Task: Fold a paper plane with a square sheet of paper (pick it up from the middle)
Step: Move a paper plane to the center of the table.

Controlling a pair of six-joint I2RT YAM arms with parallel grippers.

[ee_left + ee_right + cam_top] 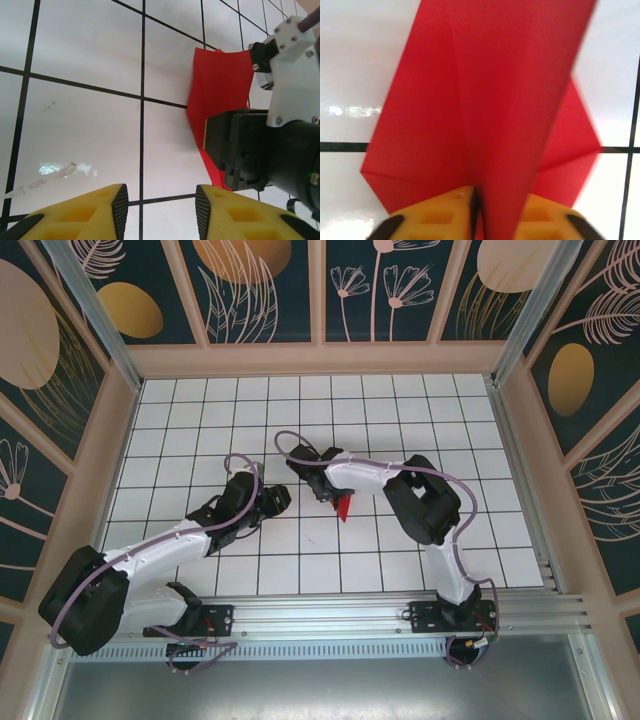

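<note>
The red paper (485, 115), creased into a folded shape, rests on the table at my right gripper (477, 200), whose yellow fingers are opening around its middle fold. In the top view a red tip of the paper (343, 506) pokes out beneath the right gripper (335, 495) near the table's centre. In the left wrist view the paper (217, 85) stands up from the white tiles, partly hidden by the right gripper's black body. My left gripper (160, 207) is open over bare tile, left of the paper and apart from it; in the top view the left gripper (280, 500) sits just left of the right one.
The white gridded table (300, 420) is walled by wooden rails and patterned panels. A metal rail (380, 615) runs along the near edge by the arm bases. The right arm (420, 495) bends across the centre right.
</note>
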